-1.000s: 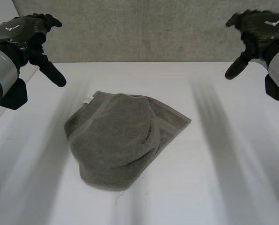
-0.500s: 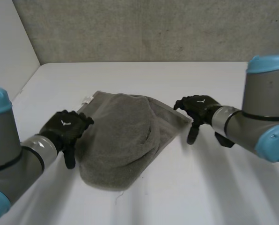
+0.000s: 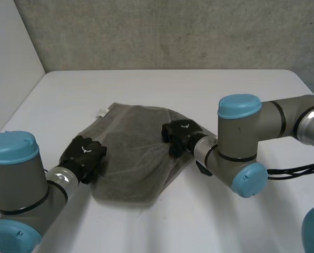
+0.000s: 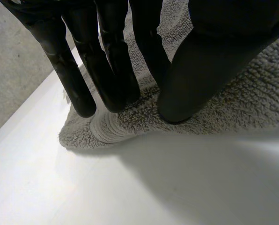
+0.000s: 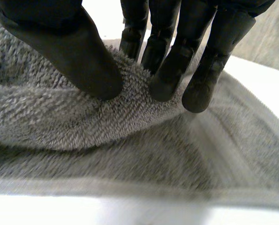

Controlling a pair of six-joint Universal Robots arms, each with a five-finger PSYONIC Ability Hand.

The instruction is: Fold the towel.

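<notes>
The left hand (image 3: 84, 154) sits on the left edge of the towel (image 3: 133, 158). In its wrist view, its straight fingers (image 4: 106, 70) and thumb press down on the thick rolled hem, and the towel's edge is gathered between them, so the hand is nearly closed. The risk here is a slip. If the fingers close further from this spot they may scrape off the hem onto the table (image 3: 199, 89), or catch only the top layer.

The right hand (image 3: 179, 133) rests on the towel's right part, a little in from the right edge. Its fingers (image 5: 170, 70) and thumb squeeze a raised ridge of pile between them, so it grips the towel. That hold looks shallow and is not at a corner. A lift from there would likely drag the cloth into a tighter bunch or let it pull free.

The towel lies as a crumpled, overlapping heap in the middle of the table, slightly to the left, with a small white tag (image 3: 100, 112) at its far left corner. Because layers overlap, either hand may seize two at once. Uneven holds would skew any fold.
</notes>
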